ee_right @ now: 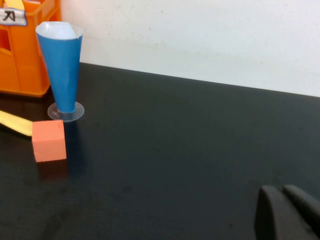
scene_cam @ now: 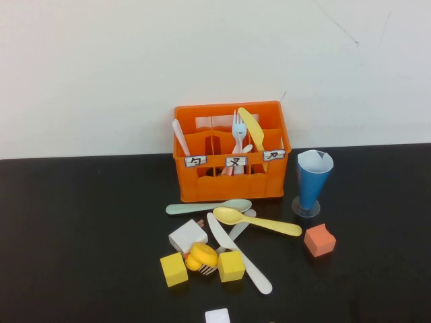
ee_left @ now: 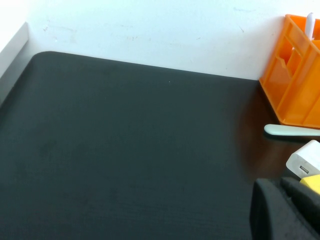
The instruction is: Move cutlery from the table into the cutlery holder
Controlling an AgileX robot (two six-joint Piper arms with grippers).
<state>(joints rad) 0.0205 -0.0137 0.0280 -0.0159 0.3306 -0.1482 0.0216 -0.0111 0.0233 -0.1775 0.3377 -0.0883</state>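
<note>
The pale fork (scene_cam: 232,235) lies on the black table in front of the orange cutlery holder (scene_cam: 229,185). Its tines (scene_cam: 207,270) sit by a yellow toy duck (scene_cam: 202,256), and a white knife (scene_cam: 246,262) crosses its handle. The holder has three white labels and holds a fork, a yellow knife and a pale handle; it also shows in the left wrist view (ee_left: 295,85) and the right wrist view (ee_right: 20,75). Neither gripper shows in the high view. My left gripper (ee_left: 277,184) is shut and empty over the table's left. My right gripper (ee_right: 279,191) is shut and empty over the right.
A yellow spoon (scene_cam: 259,222) and a pale green spoon (scene_cam: 209,207) lie before the holder. A blue cup (scene_cam: 313,178) and an orange cube (scene_cam: 319,240) stand to the right. A white charger (scene_cam: 188,235) and two yellow cubes (scene_cam: 174,269) (scene_cam: 231,266) flank the duck.
</note>
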